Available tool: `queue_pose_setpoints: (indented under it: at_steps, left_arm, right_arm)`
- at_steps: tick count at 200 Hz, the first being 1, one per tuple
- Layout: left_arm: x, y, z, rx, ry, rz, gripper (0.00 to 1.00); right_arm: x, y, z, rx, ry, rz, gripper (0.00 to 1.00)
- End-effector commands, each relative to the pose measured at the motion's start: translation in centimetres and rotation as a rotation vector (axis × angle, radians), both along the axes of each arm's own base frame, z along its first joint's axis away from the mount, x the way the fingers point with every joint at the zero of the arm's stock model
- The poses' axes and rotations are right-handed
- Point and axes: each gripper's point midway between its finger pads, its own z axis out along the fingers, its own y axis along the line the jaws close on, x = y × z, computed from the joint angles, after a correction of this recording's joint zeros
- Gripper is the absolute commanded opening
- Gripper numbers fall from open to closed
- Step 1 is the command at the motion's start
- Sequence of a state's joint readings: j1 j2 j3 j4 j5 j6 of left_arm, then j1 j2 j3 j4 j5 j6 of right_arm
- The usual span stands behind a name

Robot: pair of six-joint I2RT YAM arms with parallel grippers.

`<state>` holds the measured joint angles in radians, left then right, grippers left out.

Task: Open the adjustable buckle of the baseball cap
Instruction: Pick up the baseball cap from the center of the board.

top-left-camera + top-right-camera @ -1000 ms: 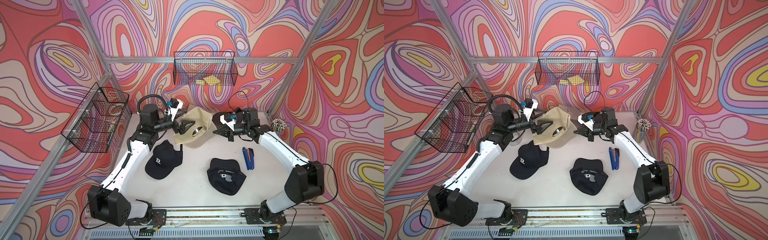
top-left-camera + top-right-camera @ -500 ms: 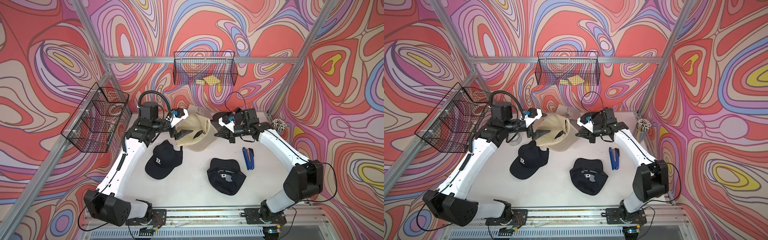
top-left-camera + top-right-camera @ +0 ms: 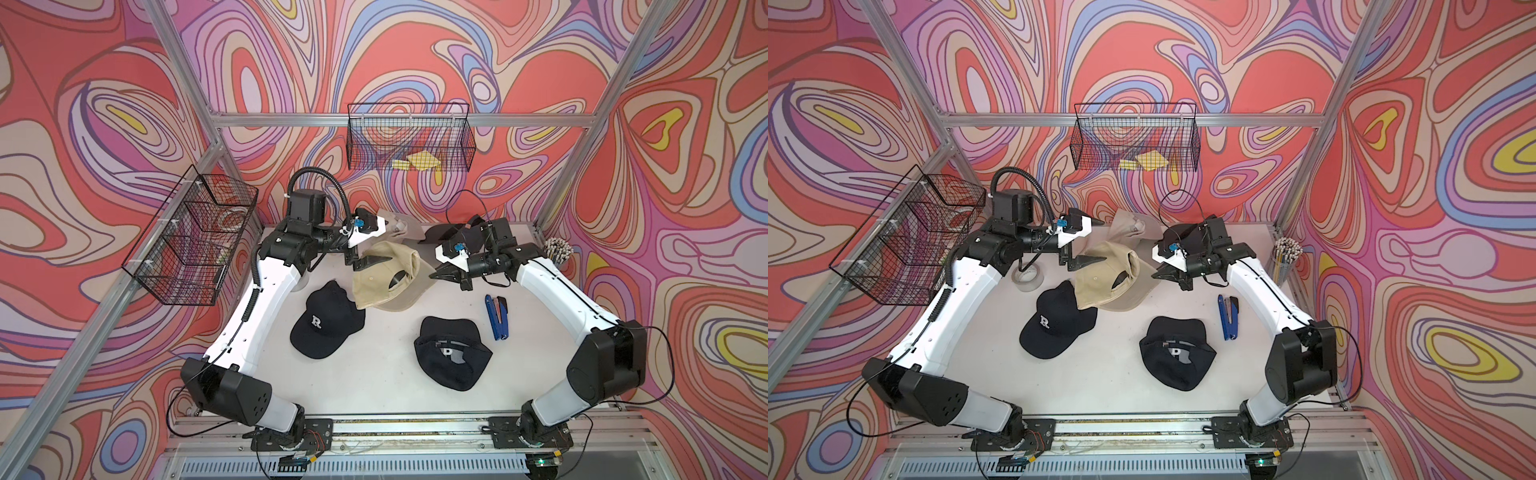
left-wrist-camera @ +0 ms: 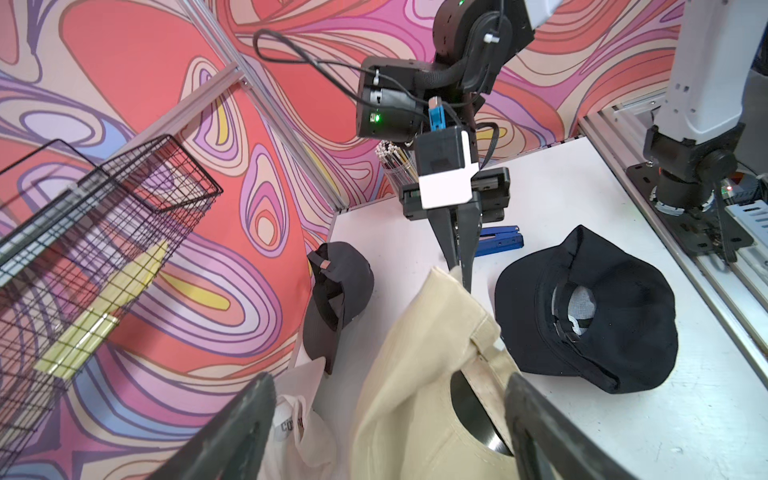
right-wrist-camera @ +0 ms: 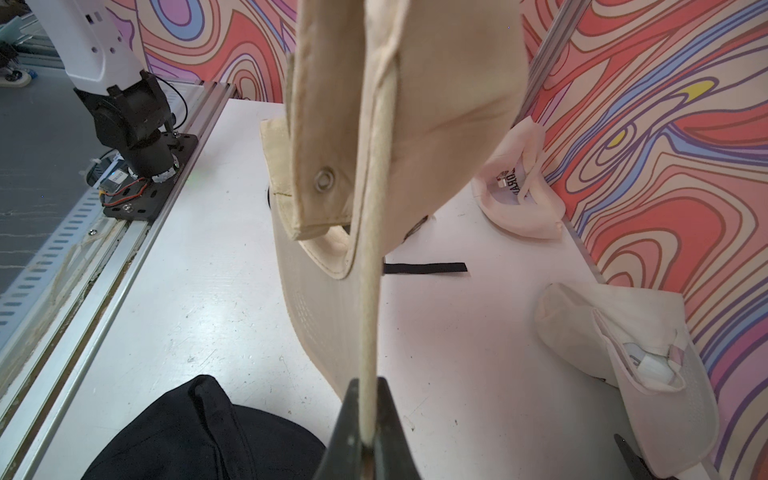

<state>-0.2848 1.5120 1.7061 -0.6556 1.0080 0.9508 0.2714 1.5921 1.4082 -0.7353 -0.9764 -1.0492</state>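
Right wrist view has the tan cap [image 5: 436, 104] hanging from a thin strip of its own fabric, which the right tool [image 5: 368, 386] pinches between closed fingers. I judge that strip to be the edge of the brim, held so the buckle can be worked, though I cannot pick out the buckle itself. In both top views the cap [image 3: 386, 282] [image 3: 1113, 286] is toward the far edge of the surface [image 3: 374, 374], about midway along it, its lower side down and meeting a navy cap [image 3: 320, 328]. At its upper edge the left tool [image 3: 384, 240] stands wide open, gripping nothing, placed to take the other side. Against a second ago, the cap hangs lower, its rear opening farther from that tool's lower finger. The left forearm is raised, and the right pinch is unchanged.
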Motion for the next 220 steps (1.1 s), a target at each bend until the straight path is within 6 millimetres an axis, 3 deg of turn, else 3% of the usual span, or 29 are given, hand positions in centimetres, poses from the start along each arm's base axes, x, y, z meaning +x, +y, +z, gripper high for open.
queue_pose_setpoints:
  at_steps: [1, 66, 118, 139, 188, 206, 220]
  left_arm:
    - [-2.0, -0.5, -1.2, 0.042, 0.042, -0.123, 0.89]
    - [-1.5, -1.9, -5.5, 0.258, 0.053, -0.137, 0.87]
    - [0.1, -2.6, -5.8, 0.264, -0.007, -0.069, 0.81]
    - [-0.1, -2.6, -5.4, 0.246, -0.021, -0.067, 0.67]
    - [0.5, -2.4, -5.6, 0.251, -0.03, -0.025, 0.26]
    - [0.6, -2.5, -5.5, 0.237, -0.015, -0.018, 0.14]
    - [1.1, -2.6, -5.4, 0.228, -0.002, 0.01, 0.01]
  right_arm:
    - [-0.1, 0.3, 0.6, -0.003, -0.047, 0.041, 0.0]
    - [0.0, 0.5, 1.6, -0.012, -0.125, 0.088, 0.0]
    - [-0.6, 0.7, 1.6, -0.016, -0.136, 0.119, 0.0]
    - [-0.7, 0.7, 1.6, -0.017, -0.139, 0.12, 0.0]
    - [-0.6, 0.8, 2.1, -0.001, -0.138, 0.115, 0.0]
    - [0.4, 1.0, 2.0, 0.01, -0.125, 0.071, 0.0]
    - [2.9, 0.9, 2.4, 0.028, -0.128, -0.071, 0.21]
